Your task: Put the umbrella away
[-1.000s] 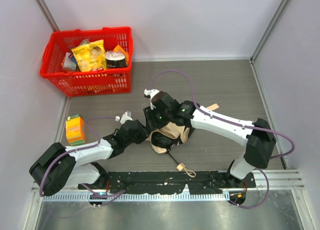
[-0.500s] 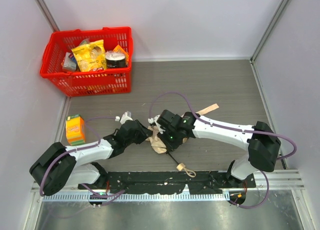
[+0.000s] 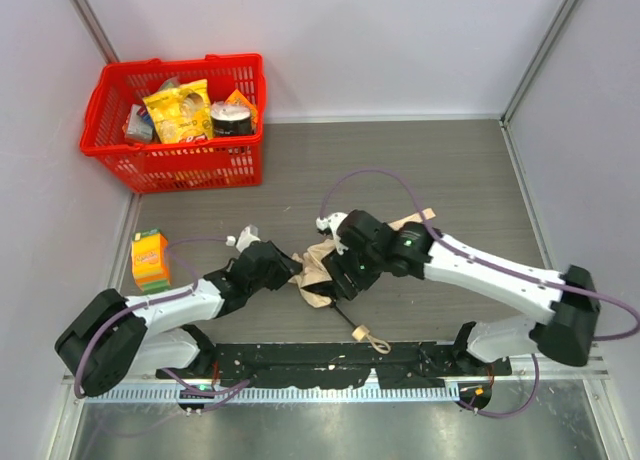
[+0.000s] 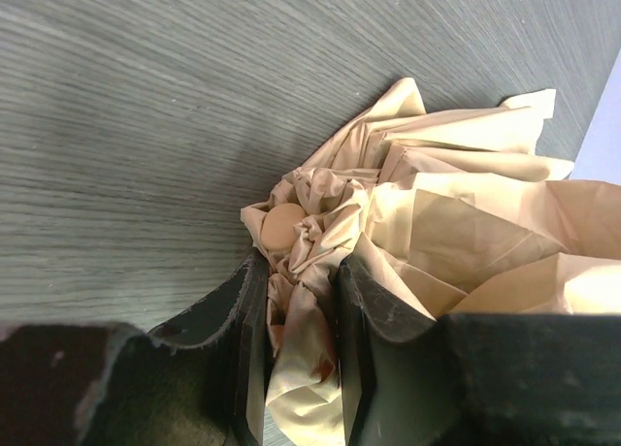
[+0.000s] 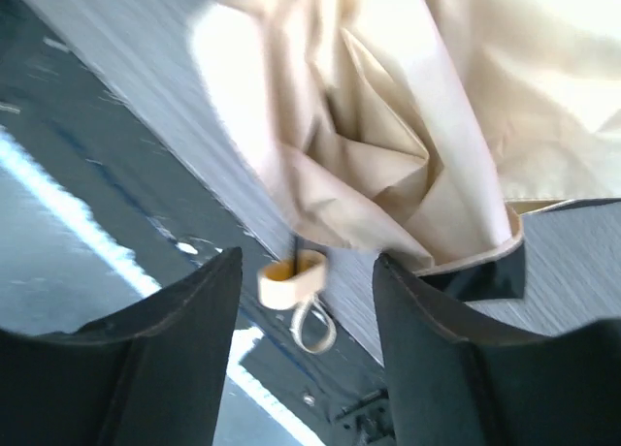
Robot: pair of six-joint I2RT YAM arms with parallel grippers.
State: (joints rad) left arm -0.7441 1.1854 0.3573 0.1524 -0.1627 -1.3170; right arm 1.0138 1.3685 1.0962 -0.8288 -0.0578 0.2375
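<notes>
The umbrella (image 3: 318,272) lies crumpled at the table's middle, its beige canopy bunched, its black shaft running to the cream handle (image 3: 364,334) with a loop cord near the front edge. My left gripper (image 3: 297,273) is shut on a fold of the canopy (image 4: 303,301). My right gripper (image 3: 338,280) is open just above the canopy's near side; in the right wrist view the canopy (image 5: 388,155) and the handle (image 5: 291,276) show between its fingers (image 5: 165,339). A beige strap (image 3: 417,218) sticks out behind the right arm.
A red basket (image 3: 160,165) with snack packets stands at the back left. An orange and green carton (image 3: 150,259) stands at the left. A black rail (image 3: 330,365) runs along the front edge.
My right gripper has swung from behind the canopy to its right, near side, and the right arm has drawn back. The canopy is bunched smaller. My left gripper has kept its hold.
</notes>
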